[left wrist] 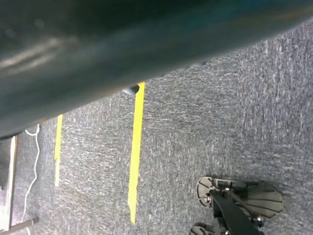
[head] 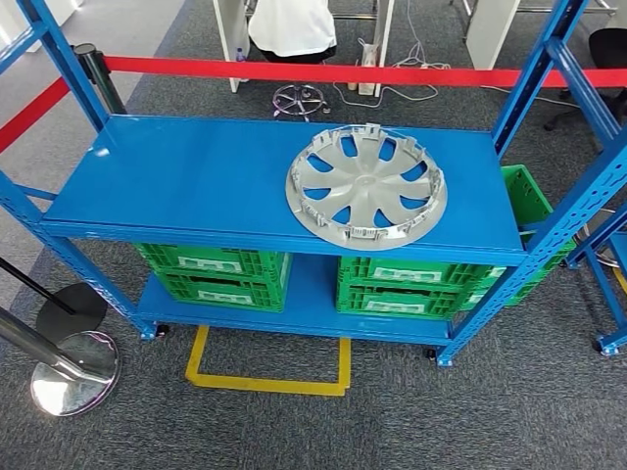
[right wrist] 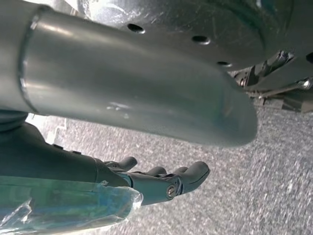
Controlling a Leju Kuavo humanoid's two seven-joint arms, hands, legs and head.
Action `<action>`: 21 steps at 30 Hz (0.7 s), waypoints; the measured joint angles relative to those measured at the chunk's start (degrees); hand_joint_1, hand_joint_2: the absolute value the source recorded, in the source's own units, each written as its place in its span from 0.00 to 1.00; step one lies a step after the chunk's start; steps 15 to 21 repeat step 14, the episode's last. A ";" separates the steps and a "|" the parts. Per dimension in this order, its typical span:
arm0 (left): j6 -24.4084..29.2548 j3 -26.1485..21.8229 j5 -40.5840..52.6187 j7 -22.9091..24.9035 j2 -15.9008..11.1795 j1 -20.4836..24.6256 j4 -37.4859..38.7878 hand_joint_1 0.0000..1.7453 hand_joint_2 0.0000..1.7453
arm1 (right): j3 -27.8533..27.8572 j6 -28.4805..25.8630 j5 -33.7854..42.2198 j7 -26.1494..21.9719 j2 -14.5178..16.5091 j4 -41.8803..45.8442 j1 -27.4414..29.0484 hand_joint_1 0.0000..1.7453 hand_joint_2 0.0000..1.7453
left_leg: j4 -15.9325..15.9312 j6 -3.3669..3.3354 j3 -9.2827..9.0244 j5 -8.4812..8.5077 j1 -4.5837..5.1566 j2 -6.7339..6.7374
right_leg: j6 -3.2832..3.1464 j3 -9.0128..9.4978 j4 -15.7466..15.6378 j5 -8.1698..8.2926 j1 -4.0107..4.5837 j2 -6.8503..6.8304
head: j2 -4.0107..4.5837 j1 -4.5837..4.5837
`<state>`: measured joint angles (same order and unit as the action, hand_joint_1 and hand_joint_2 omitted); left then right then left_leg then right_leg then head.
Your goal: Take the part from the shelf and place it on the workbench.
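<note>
From the head view I see the part, a silver hubcap (head: pixel 366 185), lying flat on the top board of the blue shelf (head: pixel 185 181), toward the right end and near the front edge, inner side up with its clip ring showing. Nothing touches it. On the lower board sit green crates: two stacked on the left (head: pixel 216 275), two on the right (head: pixel 403 286), and another green crate (head: pixel 526 201) pokes out at the far right behind the upright. A red barrier strap (head: pixel 311 71) runs across beyond the shelf, and past it a person in a white top (head: pixel 290 26) sits at a desk. On the grey carpet in front of the shelf is a yellow tape outline (head: pixel 269 377); chrome stanchion bases (head: pixel 73 372) stand at near left. In the right wrist view my right hand (right wrist: pixel 162 182) hangs over the carpet, fingers (right wrist: pixel 193 174) slightly curled and lying close side by side, holding nothing, thumb apart from them; I call it open. The left wrist view looks down at carpet with yellow tape lines (left wrist: pixel 135 152); the left hand itself is not there, so I cannot tell how its fingers lie.
</note>
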<state>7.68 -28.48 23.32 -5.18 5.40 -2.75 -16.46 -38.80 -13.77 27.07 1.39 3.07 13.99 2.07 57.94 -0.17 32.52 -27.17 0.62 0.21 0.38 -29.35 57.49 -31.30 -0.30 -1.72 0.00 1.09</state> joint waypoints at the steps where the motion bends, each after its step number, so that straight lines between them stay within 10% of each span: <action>1: -0.28 1.01 -0.88 0.19 -0.19 -0.22 -0.17 0.00 0.00 | 1.40 0.51 -1.03 -0.04 -0.09 0.27 0.23 0.00 0.00 | 0.00 -0.01 0.00 -0.01 0.00 0.00 | 0.00 0.00 0.00 0.00 0.00 0.00 | 0.00 0.00; 13: -3.66 13.05 -11.40 2.43 -2.39 -2.68 -2.21 0.00 0.00 | 18.16 6.66 -13.23 -0.64 -1.30 3.56 2.91 0.00 0.00 | 0.00 -0.07 -0.01 -0.10 0.00 0.00 | 0.05 -0.01 -0.01 -0.05 -0.01 0.00 | 0.00 0.00; 21: -3.79 13.51 -11.80 2.50 -2.47 -2.78 -2.28 0.00 0.00 | 18.79 6.90 -13.69 -0.67 -1.34 3.69 3.03 0.00 0.00 | 0.00 -0.07 -0.01 -0.10 0.00 0.00 | 0.06 -0.01 -0.01 -0.06 -0.01 0.00 | 0.00 0.00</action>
